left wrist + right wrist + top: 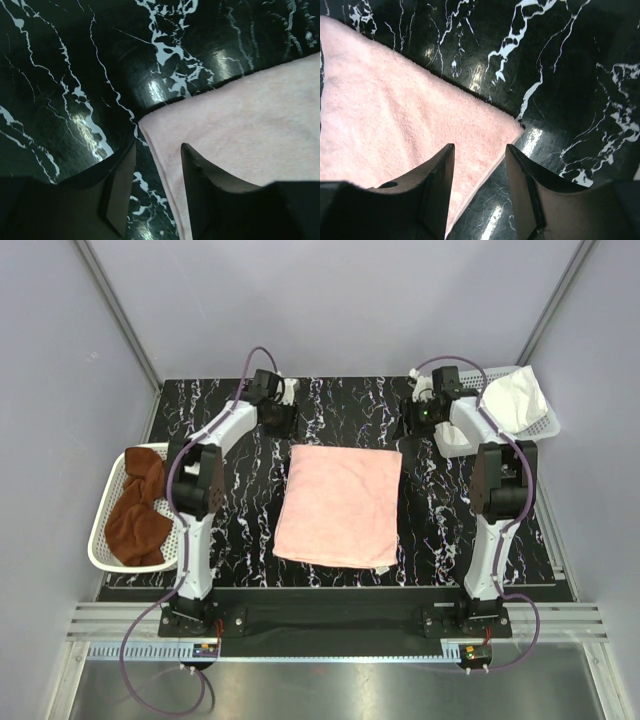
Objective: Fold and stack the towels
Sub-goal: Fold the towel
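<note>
At the middle of the black marbled table we see the pale pink towel lying flat. Its two far corners sit right by the two grippers. The left gripper hangs over the far left corner. In its wrist view the corner pokes out just ahead of the fingers, which stand apart with nothing between them. The right gripper hangs over the far right corner. Its fingers are likewise spread and grip nothing, with pink cloth under the gap and the corner tip just ahead. Neither set of fingertips touches the cloth.

We count three towels, two baskets and two grippers. The rust-brown towel is bunched in the white mesh basket at the left edge. The white towel is crumpled in the second basket at the far right corner. Both are well apart from the pink one.

The pink towel is nearly square, a little longer from far to near than across. That long axis runs from the grippers toward the arm bases, with the near end skewed slightly to the left. Its far edge spans the stretch between the two grippers.
</note>
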`<state>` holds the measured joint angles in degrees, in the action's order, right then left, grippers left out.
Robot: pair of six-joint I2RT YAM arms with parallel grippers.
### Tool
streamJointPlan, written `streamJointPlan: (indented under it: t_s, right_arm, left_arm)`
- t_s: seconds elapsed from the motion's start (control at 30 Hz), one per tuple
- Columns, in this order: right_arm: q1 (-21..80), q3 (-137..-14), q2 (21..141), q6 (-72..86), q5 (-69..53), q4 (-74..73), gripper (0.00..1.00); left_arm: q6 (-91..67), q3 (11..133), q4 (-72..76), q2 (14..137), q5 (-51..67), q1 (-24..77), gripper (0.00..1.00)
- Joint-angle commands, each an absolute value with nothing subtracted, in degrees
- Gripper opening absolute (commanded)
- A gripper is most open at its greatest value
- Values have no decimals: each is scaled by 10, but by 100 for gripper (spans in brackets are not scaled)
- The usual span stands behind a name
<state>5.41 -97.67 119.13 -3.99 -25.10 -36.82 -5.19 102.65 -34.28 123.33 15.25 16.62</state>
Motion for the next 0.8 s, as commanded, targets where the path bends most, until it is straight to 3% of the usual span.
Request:
streamJointPlan:
  t_s: [0.0,0.1,0.33,0.77]
  right_arm:
    - [40,-1036,1222,-105,-332,-402,52]
    - [39,-1105,1266,-137,-326,-467,49]
    - [40,-1128,1298,-167,-305,-482,50]
    - [40,-1165,1353,-178,-294,-513,44]
  left_arm:
    - [32,1098,-396,1285,180,178,48]
    - [54,1134,-413,1324,166,173,48]
    - [85,1178,-428,1368,207,162,51]
    - [148,1233,-460,1388,149,162,49]
